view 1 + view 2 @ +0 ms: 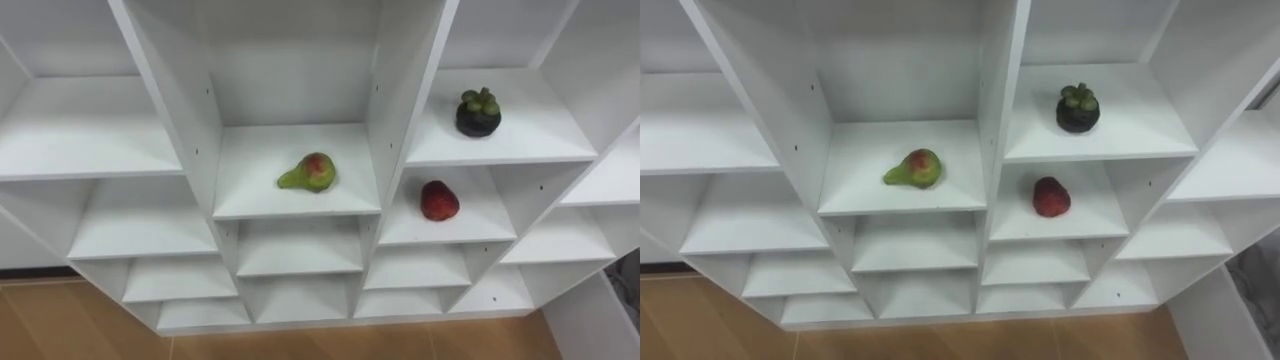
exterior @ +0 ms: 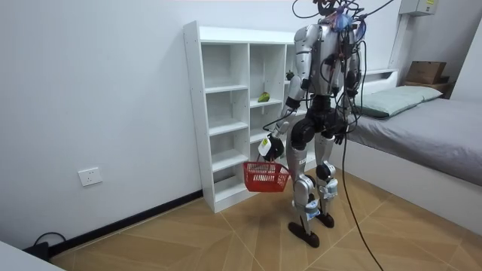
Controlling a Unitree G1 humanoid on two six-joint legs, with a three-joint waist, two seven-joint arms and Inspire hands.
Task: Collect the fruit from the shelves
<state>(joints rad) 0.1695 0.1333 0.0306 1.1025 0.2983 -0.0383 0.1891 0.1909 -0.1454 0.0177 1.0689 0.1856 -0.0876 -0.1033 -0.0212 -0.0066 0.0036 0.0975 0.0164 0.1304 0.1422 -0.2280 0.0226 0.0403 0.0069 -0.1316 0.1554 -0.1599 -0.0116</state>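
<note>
**Closet** (image 1: 300, 205): white open-fronted unit of several columns of shelves, set against a white wall on a wooden floor (image 2: 188, 241). The robot stands upright directly before it.

**Fruits, three, all lying on the closet's shelves:**
- Pear (image 1: 308, 173): green with a red blush. It lies on its side on the middle column's shelf, close to that shelf's centre and clear of its front edge, with the narrow end towards the shelf's left edge.
- Mangosteen (image 1: 479, 112): dark and round with a green cap on top, standing upright. It sits on the upper shelf of the column to the right, about midway between the shelf's side edges and clear of the front edge.
- Red fruit (image 1: 438, 200): kind not certain. It rests on the shelf directly below the mangosteen's, near the middle and slightly towards the left edge.

No two fruits touch, and each has its own compartment.

**Red basket** (image 2: 265, 177): an open-weave basket hanging at knee height in front of the closet's lower shelves. I cannot tell what is in it.

**Left robot hand** (image 2: 269, 147): lowered beside the thigh, grasping the red basket by its handle.

**Right robot hand** (image 2: 340, 134): down by the hip on the room view's right. I cannot tell its state.

**Bed** (image 2: 422, 128): grey cover, behind the robot.
</note>
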